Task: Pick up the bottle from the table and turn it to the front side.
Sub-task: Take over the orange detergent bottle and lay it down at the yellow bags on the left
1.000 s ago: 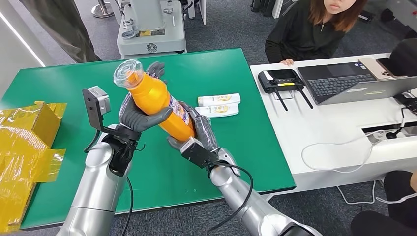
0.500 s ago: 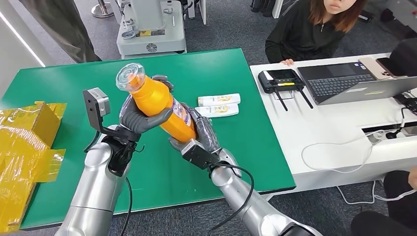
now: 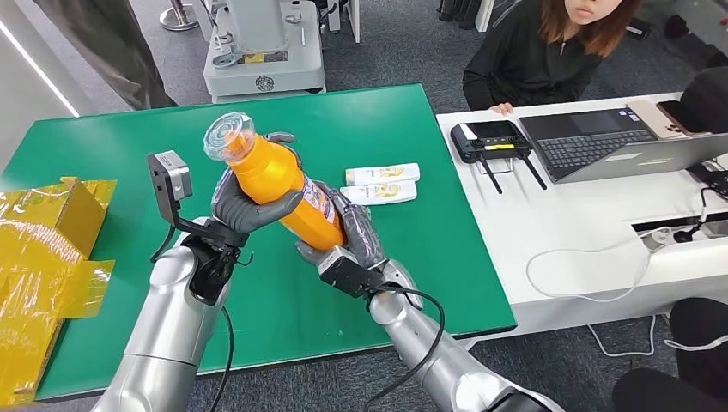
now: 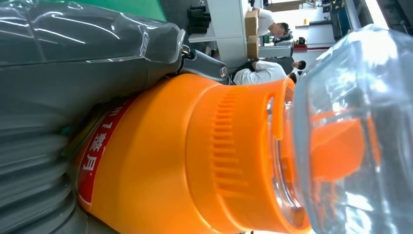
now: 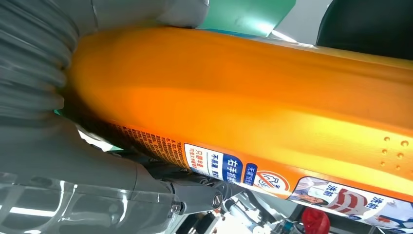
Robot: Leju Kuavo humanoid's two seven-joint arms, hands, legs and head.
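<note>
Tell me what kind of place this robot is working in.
Probably an office-style robotics lab: a green table beside a white desk with a laptop, a seated person watching, and other machinery behind.

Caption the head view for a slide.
Both hands, left hand and right hand, hold the tilted orange bottle above the green table.

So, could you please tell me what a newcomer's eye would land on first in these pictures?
First, the bright orange plastic bottle with a clear cap, held tilted above the green table by both hands: the left hand around its upper body, the right hand at its base. Next, two small white tubes lying on the table just beyond, and crumpled yellow wrapping at the table's left edge.
</note>
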